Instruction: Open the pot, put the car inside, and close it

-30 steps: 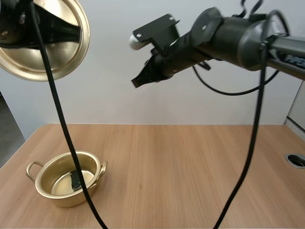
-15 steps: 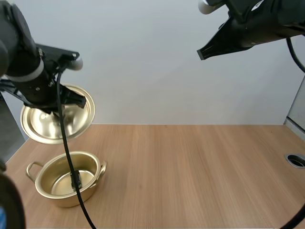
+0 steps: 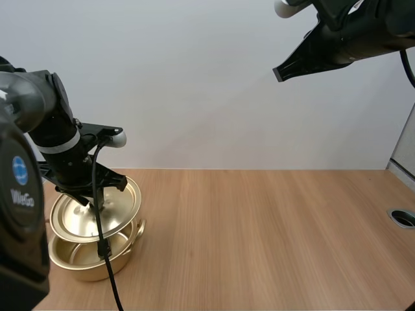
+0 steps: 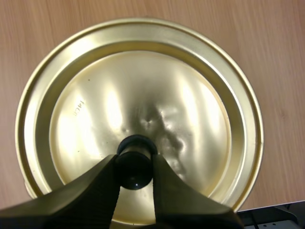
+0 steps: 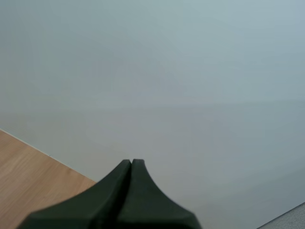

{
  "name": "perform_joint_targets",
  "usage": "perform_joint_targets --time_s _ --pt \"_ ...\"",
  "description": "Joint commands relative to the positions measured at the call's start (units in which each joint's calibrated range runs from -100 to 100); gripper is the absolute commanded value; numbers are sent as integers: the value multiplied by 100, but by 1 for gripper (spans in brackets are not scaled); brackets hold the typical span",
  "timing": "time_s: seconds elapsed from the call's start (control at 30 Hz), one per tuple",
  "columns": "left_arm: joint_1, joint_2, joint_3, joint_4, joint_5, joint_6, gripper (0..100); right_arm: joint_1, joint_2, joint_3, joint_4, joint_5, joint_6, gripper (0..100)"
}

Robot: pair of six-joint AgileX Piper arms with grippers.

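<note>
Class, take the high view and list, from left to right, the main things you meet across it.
Lid, held by the left gripper → right gripper, up in the air → round hole

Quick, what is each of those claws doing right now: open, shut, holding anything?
Left gripper: shut on the lid, just above the pot.
Right gripper: shut, holding nothing, raised high.
</note>
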Motion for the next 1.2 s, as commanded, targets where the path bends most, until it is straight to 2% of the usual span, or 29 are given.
perform_joint_targets --time_s 0.0,0.9,0.97,1.0,1.13,1.17 --pt "0 160 8 96 7 72 0 -6 -2 4 -8 12 2 0" --pt "0 1043 301 242 7 202 1 -6 8 4 -108 42 2 0" --pt "0 1043 301 215 7 202 11 -6 8 4 -108 24 2 0" --pt "0 1043 301 182 7 202 21 -6 8 4 -108 24 2 0" --pt "0 1043 301 71 7 207 73 -6 8 4 -108 24 2 0" --pt "0 1032 301 71 7 258 81 -6 8 4 -108 24 2 0"
